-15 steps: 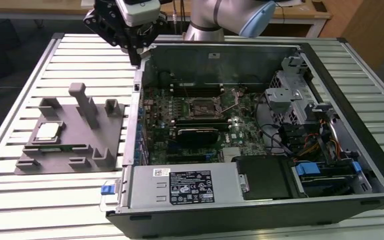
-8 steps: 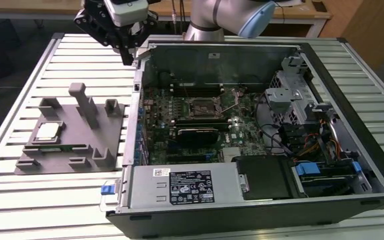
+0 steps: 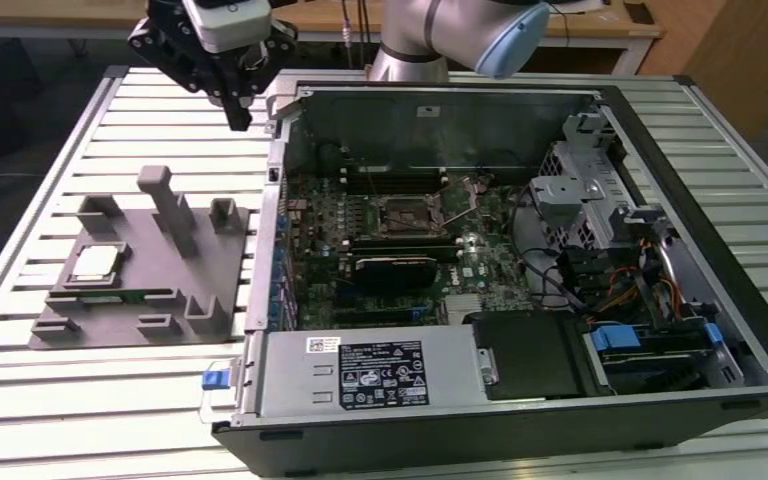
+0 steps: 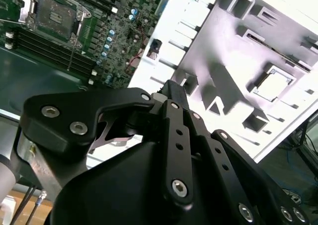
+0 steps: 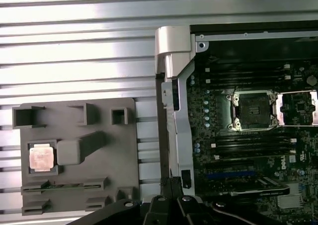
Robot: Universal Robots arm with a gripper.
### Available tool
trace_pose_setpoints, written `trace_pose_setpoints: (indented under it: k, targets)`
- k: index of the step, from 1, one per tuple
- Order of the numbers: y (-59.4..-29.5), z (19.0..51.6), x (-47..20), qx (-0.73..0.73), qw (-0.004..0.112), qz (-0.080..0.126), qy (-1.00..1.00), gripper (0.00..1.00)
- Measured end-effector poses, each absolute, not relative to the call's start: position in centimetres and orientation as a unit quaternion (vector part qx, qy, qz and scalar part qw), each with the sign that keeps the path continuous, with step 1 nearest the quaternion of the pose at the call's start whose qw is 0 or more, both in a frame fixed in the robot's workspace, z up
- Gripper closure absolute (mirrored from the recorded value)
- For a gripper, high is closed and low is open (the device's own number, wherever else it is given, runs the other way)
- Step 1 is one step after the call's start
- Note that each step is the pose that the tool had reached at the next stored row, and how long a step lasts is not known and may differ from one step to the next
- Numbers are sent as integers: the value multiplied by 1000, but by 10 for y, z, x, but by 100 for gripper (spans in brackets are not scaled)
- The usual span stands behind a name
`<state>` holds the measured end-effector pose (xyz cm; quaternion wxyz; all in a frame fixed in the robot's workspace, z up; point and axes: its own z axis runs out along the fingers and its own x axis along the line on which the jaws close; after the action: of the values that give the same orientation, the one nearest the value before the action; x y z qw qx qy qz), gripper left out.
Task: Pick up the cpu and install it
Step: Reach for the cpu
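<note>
The cpu (image 3: 95,263) is a small silvery square lying in a pocket of the grey tray (image 3: 131,330) on the exterior view's left. It also shows in both wrist views, cpu (image 5: 41,158) and cpu (image 4: 272,86), on the tray (image 5: 114,155). My gripper (image 3: 239,118) hangs high over the slatted table, beyond the tray and beside the case's far corner. Its fingers meet at the tip, shut on nothing, as both wrist views show: gripper (image 5: 171,181), gripper (image 4: 171,86). The dark socket (image 3: 411,212) lies open on the motherboard, seen too as socket (image 5: 253,111).
The open computer case (image 3: 744,300) fills the exterior view's right, with its metal side wall (image 5: 174,86) between tray and motherboard. A power supply (image 3: 371,370) and drive bays (image 3: 624,340) sit inside. A green strip (image 3: 91,297) lies in the tray among upright grey posts (image 3: 171,205).
</note>
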<state>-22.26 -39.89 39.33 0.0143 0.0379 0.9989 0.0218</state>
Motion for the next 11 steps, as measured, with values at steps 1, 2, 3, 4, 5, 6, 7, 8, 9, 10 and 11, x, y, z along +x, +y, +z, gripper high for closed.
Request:
trace_pose_setpoints:
  k: [1, 2, 3, 4, 5, 6, 7, 8, 9, 10, 11]
  targets:
    - [-399, 393, -224, 38, 14, 22, 999, 89]
    - [-399, 393, -226, 38, 14, 22, 999, 89]
    - [-399, 393, -228, 38, 14, 22, 999, 89]
    - [-399, 393, -230, 38, 14, 22, 999, 89]
    - [-399, 393, -232, 38, 14, 22, 999, 89]
    - [-399, 393, -234, 38, 14, 22, 999, 89]
    - [-399, 393, -235, 38, 14, 22, 999, 89]
    - [-399, 393, -237, 38, 14, 22, 999, 89]
    - [-399, 393, -238, 38, 15, 22, 999, 89]
    - [-399, 393, -240, 38, 15, 22, 999, 89]
    - [-399, 393, -242, 38, 15, 22, 999, 89]
